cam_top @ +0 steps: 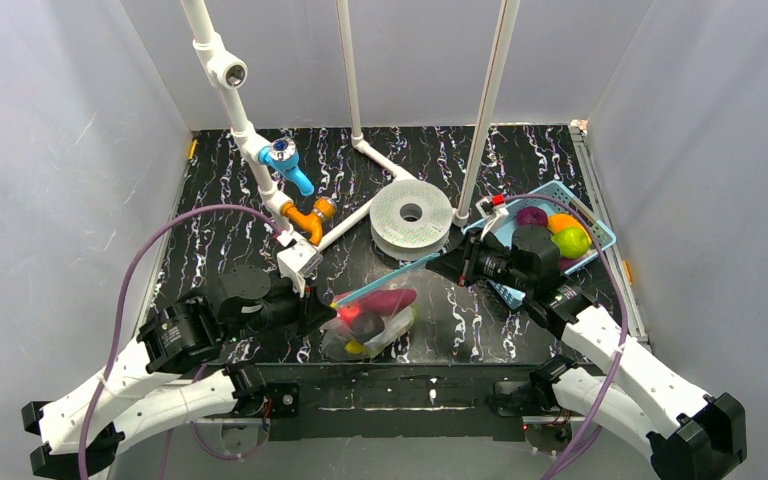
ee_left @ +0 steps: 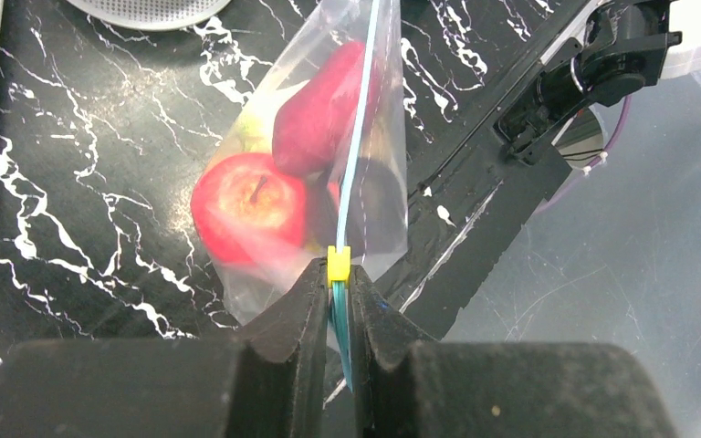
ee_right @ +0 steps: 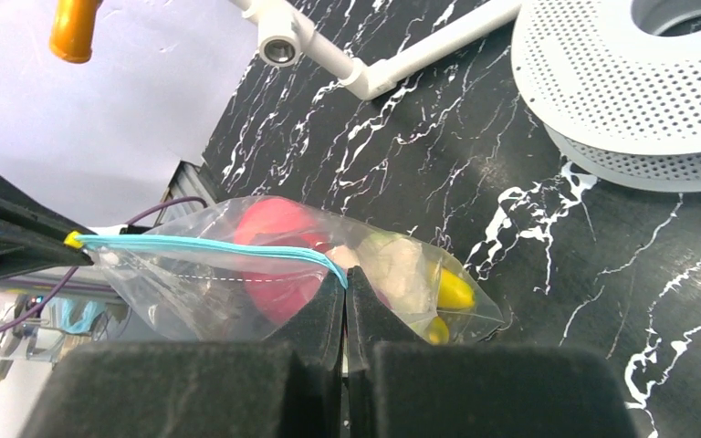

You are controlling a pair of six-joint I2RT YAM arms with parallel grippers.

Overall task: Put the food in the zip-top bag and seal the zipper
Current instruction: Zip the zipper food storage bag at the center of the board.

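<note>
The zip-top bag [cam_top: 392, 322] hangs stretched between my two grippers just above the black table. Inside it are a red apple [ee_left: 246, 205], a magenta piece [ee_left: 319, 109], a white lumpy piece [ee_right: 402, 265] and a yellow banana [ee_right: 454, 290]. The teal zipper [cam_top: 390, 280] runs taut along its top edge. My left gripper [ee_left: 339, 276] is shut on the zipper strip right behind the yellow slider [ee_left: 339, 264]. My right gripper [ee_right: 345, 279] is shut on the bag's top edge at the zipper's [ee_right: 201, 245] other end. More food, purple [cam_top: 532, 215], orange [cam_top: 564, 222] and green [cam_top: 572, 241], lies in the basket.
The light-blue mesh basket [cam_top: 600, 232] stands at the right, just behind my right wrist. A white perforated disc [cam_top: 412, 215] sits mid-table. White pipes with a blue valve [cam_top: 285, 160] and an orange valve [cam_top: 307, 217] rise at the back left.
</note>
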